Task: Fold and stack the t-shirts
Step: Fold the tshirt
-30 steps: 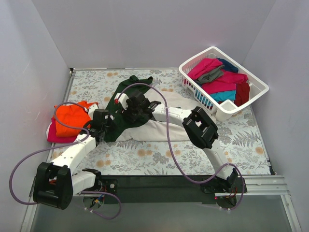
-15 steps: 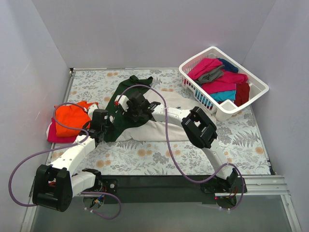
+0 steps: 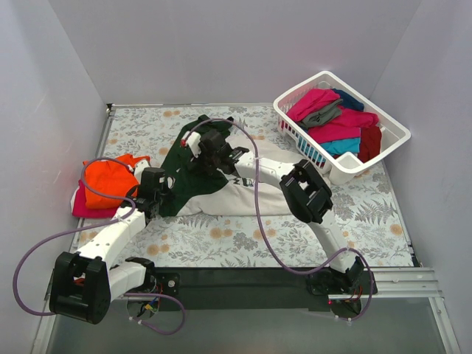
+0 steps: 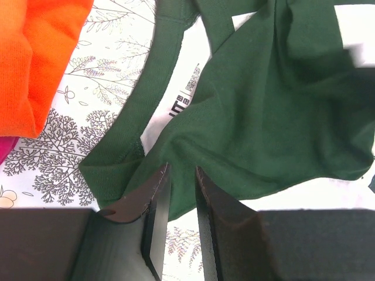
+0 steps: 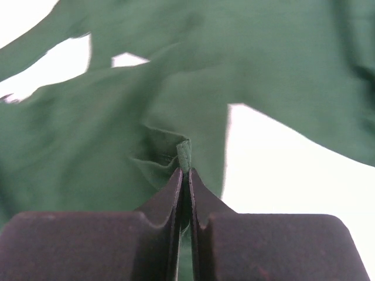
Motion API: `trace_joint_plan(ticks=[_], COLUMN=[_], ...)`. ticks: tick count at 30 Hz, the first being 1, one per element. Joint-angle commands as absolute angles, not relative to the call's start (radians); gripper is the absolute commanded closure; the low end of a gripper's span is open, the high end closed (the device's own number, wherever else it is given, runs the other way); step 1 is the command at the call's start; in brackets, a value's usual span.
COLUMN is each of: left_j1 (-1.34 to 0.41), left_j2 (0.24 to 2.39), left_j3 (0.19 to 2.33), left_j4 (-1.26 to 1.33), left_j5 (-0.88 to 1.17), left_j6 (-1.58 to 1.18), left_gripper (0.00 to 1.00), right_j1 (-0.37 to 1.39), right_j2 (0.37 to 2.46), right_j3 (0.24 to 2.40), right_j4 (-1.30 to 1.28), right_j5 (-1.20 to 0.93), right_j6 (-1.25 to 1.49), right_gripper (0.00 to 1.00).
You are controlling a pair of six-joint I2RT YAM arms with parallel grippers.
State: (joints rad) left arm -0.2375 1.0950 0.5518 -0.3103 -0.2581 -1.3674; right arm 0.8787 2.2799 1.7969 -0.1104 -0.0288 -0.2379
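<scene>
Shirt-flattening step: t-shirt (image 3: 236,195) lies spread on desk (image 3: 221,237) left of basket (image 3: 329,75), right gripper (image 5: 184,171) jaws pinched shut on green sleeve fold, probably to pull it flat, left gripper (image 4: 181,174) jaws slightly apart, straddling hem.

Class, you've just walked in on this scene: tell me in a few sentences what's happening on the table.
Both arms are on the cream shirt with dark green sleeves, lying in front of them. The right gripper is pinched shut on a fold of its green cloth; the left gripper straddles a green edge, grip unclear. An orange shirt sits on a magenta one at the left; more shirts wait in the white basket.
</scene>
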Motion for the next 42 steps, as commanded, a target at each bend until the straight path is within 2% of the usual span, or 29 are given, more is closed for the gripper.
trace_joint_plan(ticks=[1, 13, 16, 17, 21, 23, 27, 31, 34, 37, 42], left_j1=[-0.233, -0.233, -0.233, -0.233, -0.235, -0.235, -0.238, -0.308, -0.395, -0.492, -0.560], left_j2=[1.091, 1.101, 1.100, 1.097, 1.074, 1.069, 1.068, 1.101, 1.167, 1.323, 1.527], left_j3=[0.549, 0.542, 0.540, 0.541, 0.564, 0.577, 0.621, 0.708, 0.753, 0.828, 0.900], left_j4=[-0.313, -0.316, -0.318, -0.316, -0.316, -0.318, -0.307, -0.293, -0.258, -0.189, -0.114], left_j5=[-0.264, -0.268, -0.272, -0.272, -0.273, -0.270, -0.232, -0.247, -0.259, -0.252, -0.183], left_j6=[-1.365, -1.371, -1.371, -1.371, -1.359, -1.356, -1.339, -1.328, -1.328, -1.331, -1.328], left_gripper=[0.77, 0.77, 0.77, 0.77, 0.77, 0.77, 0.77, 0.78, 0.78, 0.78, 0.79], right_j1=[0.807, 0.695, 0.687, 0.689, 0.689, 0.687, 0.689, 0.690, 0.690, 0.689, 0.686], right_j2=[2.235, 2.278, 2.284, 2.269, 2.178, 2.094, 1.916, 1.751, 1.649, 1.565, 1.523], right_j3=[1.871, 1.879, 1.891, 1.873, 1.780, 1.724, 1.478, 1.259, 1.146, 1.001, 0.899], right_j4=[-0.091, -0.094, -0.095, -0.095, -0.094, -0.091, -0.060, -0.043, -0.043, -0.046, -0.055], right_j5=[0.034, 0.104, 0.098, 0.101, 0.094, 0.107, 0.124, 0.138, 0.169, 0.244, 0.272], right_j6=[-0.170, -0.101, -0.091, -0.089, -0.075, -0.068, -0.041, -0.008, 0.049, 0.095, 0.130], right_gripper=[0.99, 0.99, 0.81, 0.67, 0.52, 0.50, 0.48, 0.48, 0.47, 0.46, 0.46])
